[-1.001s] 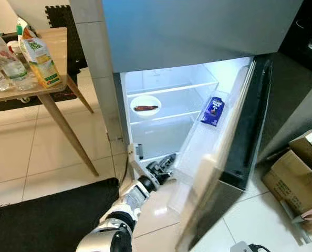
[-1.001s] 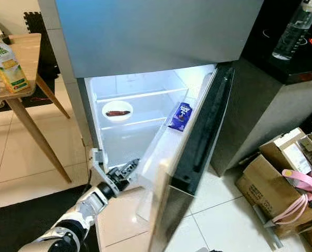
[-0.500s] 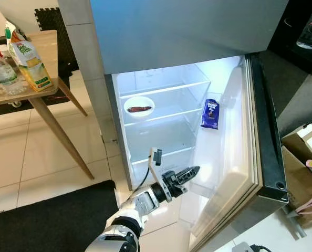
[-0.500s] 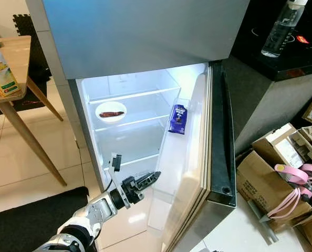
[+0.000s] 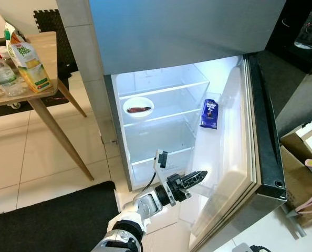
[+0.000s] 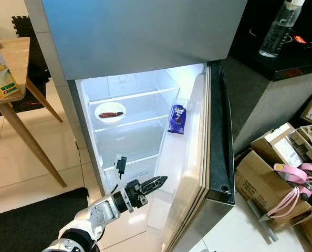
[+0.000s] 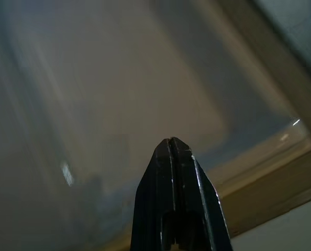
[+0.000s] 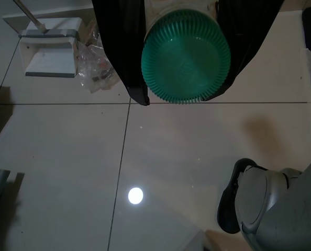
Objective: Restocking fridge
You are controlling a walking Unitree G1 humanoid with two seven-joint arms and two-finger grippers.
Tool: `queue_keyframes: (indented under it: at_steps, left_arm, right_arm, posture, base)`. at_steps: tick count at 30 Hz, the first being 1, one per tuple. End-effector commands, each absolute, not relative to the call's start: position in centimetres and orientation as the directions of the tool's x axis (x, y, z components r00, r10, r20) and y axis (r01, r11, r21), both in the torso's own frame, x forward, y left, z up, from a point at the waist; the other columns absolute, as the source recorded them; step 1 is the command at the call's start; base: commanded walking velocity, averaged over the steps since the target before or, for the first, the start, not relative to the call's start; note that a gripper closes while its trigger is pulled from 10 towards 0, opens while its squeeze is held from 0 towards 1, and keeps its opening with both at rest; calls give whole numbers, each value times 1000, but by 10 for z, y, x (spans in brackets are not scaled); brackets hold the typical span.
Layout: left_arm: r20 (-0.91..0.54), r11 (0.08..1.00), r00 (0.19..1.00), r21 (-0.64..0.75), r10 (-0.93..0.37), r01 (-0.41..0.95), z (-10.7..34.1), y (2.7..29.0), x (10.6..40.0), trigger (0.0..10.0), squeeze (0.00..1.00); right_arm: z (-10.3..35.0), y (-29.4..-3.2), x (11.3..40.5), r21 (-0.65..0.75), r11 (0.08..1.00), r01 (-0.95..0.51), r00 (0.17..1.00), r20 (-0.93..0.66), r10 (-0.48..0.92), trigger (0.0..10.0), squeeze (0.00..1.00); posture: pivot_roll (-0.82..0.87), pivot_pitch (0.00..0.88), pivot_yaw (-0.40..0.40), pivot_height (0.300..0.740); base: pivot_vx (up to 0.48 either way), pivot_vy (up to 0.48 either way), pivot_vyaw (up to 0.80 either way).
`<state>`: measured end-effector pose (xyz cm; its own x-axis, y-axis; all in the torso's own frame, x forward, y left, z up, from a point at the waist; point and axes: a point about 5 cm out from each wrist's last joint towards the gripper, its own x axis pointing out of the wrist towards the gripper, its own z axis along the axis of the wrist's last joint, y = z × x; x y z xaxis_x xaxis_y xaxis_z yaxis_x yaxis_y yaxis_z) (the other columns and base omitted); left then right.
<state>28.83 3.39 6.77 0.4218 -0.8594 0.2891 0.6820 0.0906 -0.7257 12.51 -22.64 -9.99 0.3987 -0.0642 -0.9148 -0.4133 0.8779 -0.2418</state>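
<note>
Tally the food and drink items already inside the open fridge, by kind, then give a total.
Plates with food: 1, white plate on the upper shelf
Chocolate packets: 1, blue packet in the door rack
Total: 2

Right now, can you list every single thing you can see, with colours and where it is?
fridge: one, silver, door swung open to the right
plate: one, white, upper fridge shelf, something dark red on it
chocolate packet: one, purple, door shelf
table: one, wooden, left of fridge
juice carton: one, green and yellow, on table
water bottles: clear, on table
mat: one, black, on floor
boxes: cardboard, brown, right of fridge
left claw: black, shut, in front of fridge, by inner side of open door
right claw: black, shut on green cap
</note>
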Motion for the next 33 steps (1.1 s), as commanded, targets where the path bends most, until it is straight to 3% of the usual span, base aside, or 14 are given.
queue_keyframes:
  at_steps: [1, 6, 8, 11, 12, 13, 14, 16, 25, 33]
  left_arm:
    - [346, 31, 415, -735, -842, 678, 73, 13, 283, 10000, 0]
    - [395, 104, 530, -721, -750, 685, 86, 42, 298, 10000, 0]
    - [381, 185, 634, -743, -673, 643, 86, 63, 307, 10000, 0]
    - [362, 225, 675, -753, -643, 618, 84, 71, 310, 10000, 0]
    - [313, 288, 735, -773, -602, 565, 77, 80, 313, 10000, 0]
    - [313, 288, 735, -773, -602, 565, 77, 80, 313, 10000, 0]
    - [247, 356, 784, -785, -570, 506, 68, 85, 314, 10000, 0]
    - [194, 406, 812, -788, -551, 464, 61, 88, 313, 10000, 0]
    - [36, 488, 850, -805, -525, 336, 37, 74, 302, 10000, 0]
    - [-33, 516, 854, -808, -520, 283, 29, 63, 298, 10000, 0]
  right_arm:
    - [-101, -231, 119, -246, 879, -408, 376, -923, -84, 10000, 0]
    - [-102, -231, 115, -242, 878, -413, 362, -928, -85, 10000, 0]
    - [-102, -231, 115, -241, 876, -417, 357, -930, -86, 10000, 0]
    - [-103, -231, 115, -241, 876, -419, 356, -931, -86, 10000, 0]
    - [-103, -231, 114, -240, 875, -420, 355, -931, -85, 10000, 0]
    - [-103, -231, 114, -240, 875, -420, 355, -931, -85, 10000, 0]
    - [-103, -230, 115, -239, 876, -418, 355, -931, -85, 10000, 0]
    - [-103, -230, 115, -239, 877, -417, 356, -931, -85, 10000, 0]
    - [-103, -233, 114, -241, 882, -404, 343, -934, -98, 10000, 0]
    - [-103, -234, 111, -241, 879, -412, 327, -939, -104, 10000, 0]
  posture:
    - [-116, 59, -28, 740]
    - [-114, 61, -27, 740]
    - [-112, 62, -27, 740]
    - [-106, 64, -29, 740]
    - [-104, 65, -31, 740]
    - [-104, 65, -31, 740]
    - [-103, 66, -32, 740]
    - [-108, 66, -33, 740]
    - [-117, 68, -35, 740]
    - [-119, 66, -35, 740]
  base:
    - [0, 0, 0]
    - [0, 0, 0]
    - [0, 0, 0]
    - [0, 0, 0]
    - [0, 0, 0]
    - [0, 0, 0]
    - [0, 0, 0]
    - [0, 0, 0]
    - [0, 0, 0]
    - [0, 0, -746]
